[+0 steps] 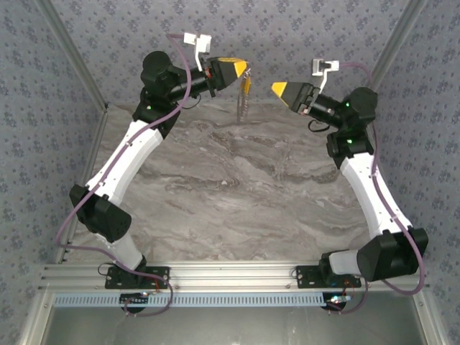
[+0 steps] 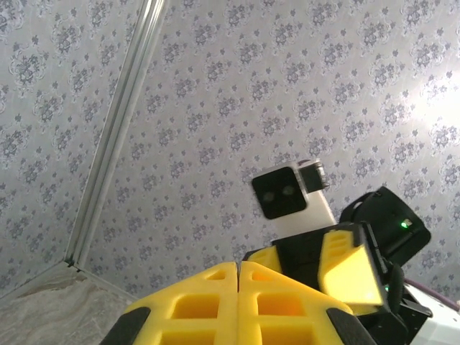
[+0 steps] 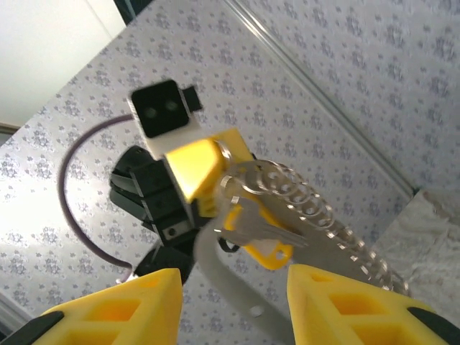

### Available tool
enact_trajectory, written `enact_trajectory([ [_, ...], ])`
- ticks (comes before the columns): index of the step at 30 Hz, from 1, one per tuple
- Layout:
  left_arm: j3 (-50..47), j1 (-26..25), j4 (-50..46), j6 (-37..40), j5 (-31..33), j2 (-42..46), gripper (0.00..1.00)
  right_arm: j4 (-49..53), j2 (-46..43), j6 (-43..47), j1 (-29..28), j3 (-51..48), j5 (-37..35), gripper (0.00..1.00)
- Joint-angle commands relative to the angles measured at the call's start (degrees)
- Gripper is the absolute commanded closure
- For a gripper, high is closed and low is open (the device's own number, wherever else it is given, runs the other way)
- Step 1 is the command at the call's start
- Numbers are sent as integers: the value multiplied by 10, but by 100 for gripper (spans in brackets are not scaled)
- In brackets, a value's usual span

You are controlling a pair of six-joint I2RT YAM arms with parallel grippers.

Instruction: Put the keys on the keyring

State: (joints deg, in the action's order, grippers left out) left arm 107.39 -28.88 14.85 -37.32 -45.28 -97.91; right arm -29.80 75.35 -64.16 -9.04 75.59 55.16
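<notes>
Top view, left side: left pincer raised above the far edge of the marble table, clenched on the keyring, which hangs from its tip as a thin grey strand, clear of the table; too small there to make out the key. Left wrist view: same pincer, yellow fingers pressed flush with no gap. Further right in that view: right pincer facing it at close range, wrist camera above it. Right wrist view adds the detail: left pincer gripping the keyring at its top end, coiled beaded loop trailing down to the right; key hanging at the ring, silver blade, yellow-orange head; cannot tell whether actually threaded on. Right pincer released, fingers spread, nothing between them, just short of the key. Top view, right side: right pincer near the left one, tip pointed at the strand, not touching it.
</notes>
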Motion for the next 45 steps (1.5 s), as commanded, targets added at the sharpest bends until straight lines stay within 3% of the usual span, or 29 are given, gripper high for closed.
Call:
enact_trajectory([
  [1,-2,0,60,-28,13,22,100,-24,-5,-5,2,19,-42,55],
  [13,-40,-1,116,-81,42,27,100,-57,75,3,-60,113,-107,54],
  [31,-55,-6,123,-82,46,37,100,-54,123,12,-98,136,-127,57],
  [38,-56,-7,124,-83,46,35,100,-50,139,11,-106,156,-119,65],
  [45,-57,-7,124,-82,46,35,100,-45,147,9,-110,164,-111,89],
])
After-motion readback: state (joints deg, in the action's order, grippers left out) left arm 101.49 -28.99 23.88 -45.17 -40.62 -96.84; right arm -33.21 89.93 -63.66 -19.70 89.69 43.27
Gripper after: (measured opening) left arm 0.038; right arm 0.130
